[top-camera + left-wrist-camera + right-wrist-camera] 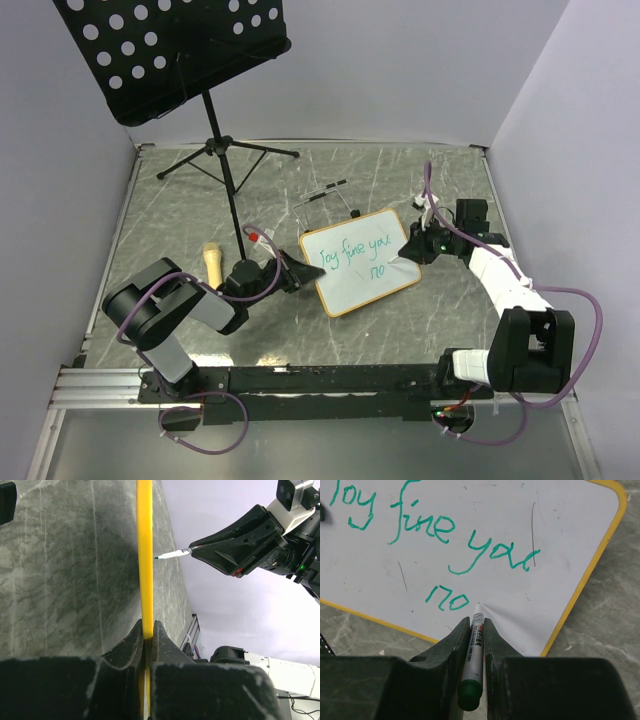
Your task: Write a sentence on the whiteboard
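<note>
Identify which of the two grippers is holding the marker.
The right gripper: it grips the green marker, tip close to the whiteboard. The left gripper clamps the whiteboard's edge instead.

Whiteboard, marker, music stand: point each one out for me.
whiteboard [350, 290]: top external view, bare white face below the writing.
marker [474, 647]: right wrist view, middle of its labelled barrel.
music stand [180, 52]: top external view, perforated black desk.
</note>
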{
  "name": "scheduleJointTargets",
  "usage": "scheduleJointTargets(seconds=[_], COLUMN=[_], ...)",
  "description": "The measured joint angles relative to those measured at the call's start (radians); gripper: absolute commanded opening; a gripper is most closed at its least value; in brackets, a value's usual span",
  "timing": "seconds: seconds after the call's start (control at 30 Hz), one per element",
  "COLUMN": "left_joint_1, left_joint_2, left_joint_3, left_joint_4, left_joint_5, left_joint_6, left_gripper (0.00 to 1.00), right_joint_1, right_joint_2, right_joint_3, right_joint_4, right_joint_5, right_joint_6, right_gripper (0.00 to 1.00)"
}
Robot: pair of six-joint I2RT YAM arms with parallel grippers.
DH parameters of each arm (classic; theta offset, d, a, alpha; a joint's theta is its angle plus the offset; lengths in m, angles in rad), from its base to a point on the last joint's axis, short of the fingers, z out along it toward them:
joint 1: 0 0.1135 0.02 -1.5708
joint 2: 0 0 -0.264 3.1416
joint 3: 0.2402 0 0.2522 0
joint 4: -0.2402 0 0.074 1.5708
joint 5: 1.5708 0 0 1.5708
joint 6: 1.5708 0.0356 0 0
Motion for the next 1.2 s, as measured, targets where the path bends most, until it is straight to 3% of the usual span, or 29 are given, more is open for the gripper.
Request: scheduleJointTargets(seconds=[1.2], left_joint_1=[0.0], left_joint_2=[0.0], left_joint_3=[0.0], left_joint_4=[-0.002], left_joint_5=[-0.003], left_joint_6=[-0.014], left_gripper=[0.01], right_joint_1=[-0.005], right_joint_2=[0.042], right_joint_3=[0.019], right_joint_4=[-0.084], right_joint_5=[-0.011], right_joint_6=[-0.059], right_gripper=[0.0])
